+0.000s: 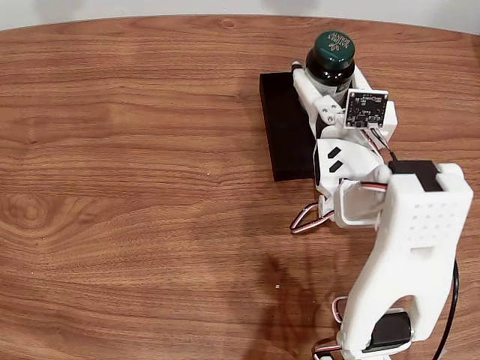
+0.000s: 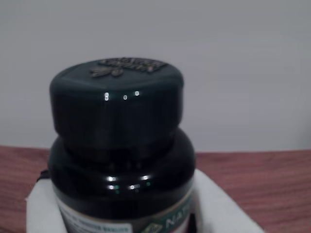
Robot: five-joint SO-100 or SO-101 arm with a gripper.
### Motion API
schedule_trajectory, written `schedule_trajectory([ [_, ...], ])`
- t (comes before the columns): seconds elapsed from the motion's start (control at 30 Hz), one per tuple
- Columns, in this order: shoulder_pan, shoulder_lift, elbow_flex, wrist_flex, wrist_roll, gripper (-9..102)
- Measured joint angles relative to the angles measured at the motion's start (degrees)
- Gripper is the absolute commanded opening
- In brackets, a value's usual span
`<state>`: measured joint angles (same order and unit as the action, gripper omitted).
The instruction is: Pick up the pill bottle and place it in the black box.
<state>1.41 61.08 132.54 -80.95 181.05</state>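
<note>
- I see my gripper pinching the pill bottle upright between its white fingers.
- The black box lies just below the gripper.

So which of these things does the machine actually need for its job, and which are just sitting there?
Part of the job:
- small dark glass pill bottle with a dark green screw cap, held between the white fingers
- shallow matte black box, below the bottle

Just there:
- brown wooden table
- small black circuit board on the arm
- pale wall behind
</note>
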Motion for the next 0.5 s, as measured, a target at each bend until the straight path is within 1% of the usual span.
schedule_trajectory([
  [0.13, 0.00, -0.53, -0.09, 0.35, 0.00, 19],
  [0.5, -0.09, -0.53, -0.09, 5.62, 0.70, 19],
])
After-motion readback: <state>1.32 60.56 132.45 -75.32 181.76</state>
